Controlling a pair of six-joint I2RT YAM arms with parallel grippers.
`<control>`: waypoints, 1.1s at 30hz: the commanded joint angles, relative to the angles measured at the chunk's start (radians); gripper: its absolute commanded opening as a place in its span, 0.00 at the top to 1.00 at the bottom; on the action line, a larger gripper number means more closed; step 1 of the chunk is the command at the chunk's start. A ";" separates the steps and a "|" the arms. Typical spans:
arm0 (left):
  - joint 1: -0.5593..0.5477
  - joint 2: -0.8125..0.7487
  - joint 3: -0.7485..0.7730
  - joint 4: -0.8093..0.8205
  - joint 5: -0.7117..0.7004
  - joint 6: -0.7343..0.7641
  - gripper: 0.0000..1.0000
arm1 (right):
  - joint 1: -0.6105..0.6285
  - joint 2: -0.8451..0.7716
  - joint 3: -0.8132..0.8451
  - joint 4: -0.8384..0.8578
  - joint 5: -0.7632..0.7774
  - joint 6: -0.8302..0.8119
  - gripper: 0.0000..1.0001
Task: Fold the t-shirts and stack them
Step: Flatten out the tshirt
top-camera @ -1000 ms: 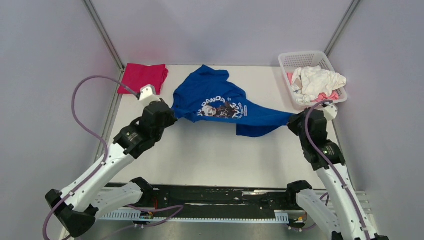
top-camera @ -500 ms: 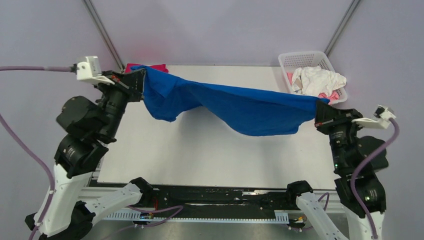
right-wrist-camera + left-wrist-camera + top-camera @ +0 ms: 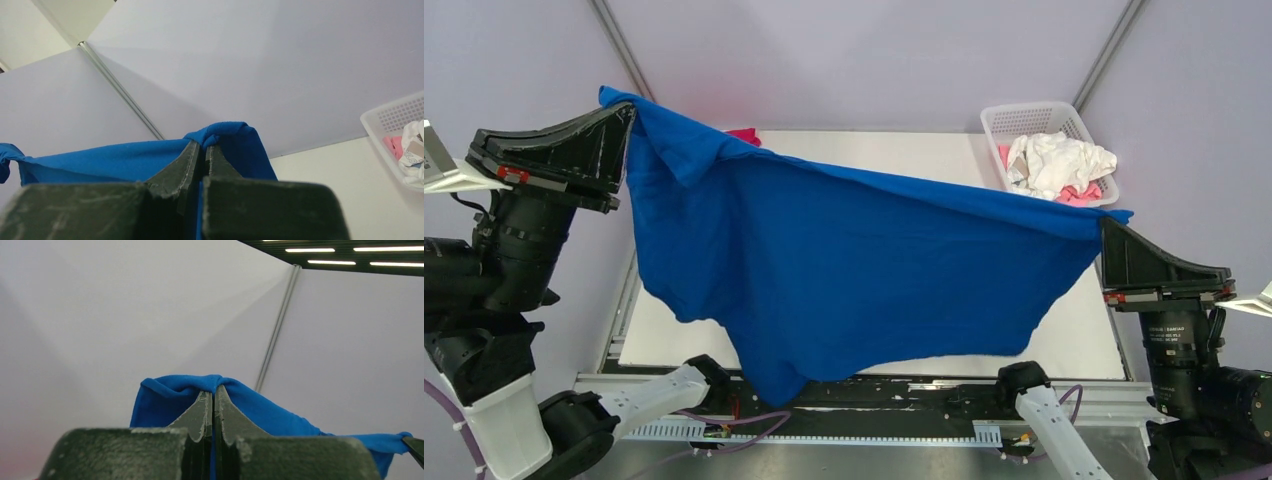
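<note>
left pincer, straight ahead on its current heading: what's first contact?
Past the blue t-shirt it's shut on, the left pincer looks headed for the white wall, left of the corner post; depth unclear.

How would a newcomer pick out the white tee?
Look to the table's far right corner, where a white mesh basket sits. The white tee lies crumpled inside it, atop a pink one, unlike the blue tee held aloft.
</note>
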 commanded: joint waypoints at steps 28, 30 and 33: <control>0.309 1.030 -0.407 0.495 -0.308 0.070 0.99 | -0.117 0.933 -0.545 0.565 0.229 0.042 1.00; 0.315 1.108 -0.340 0.472 -0.297 0.070 0.99 | -0.131 1.008 -0.505 0.566 0.223 0.040 1.00; 0.319 1.185 -0.253 0.463 -0.288 0.077 0.99 | -0.149 1.100 -0.453 0.573 0.220 0.041 1.00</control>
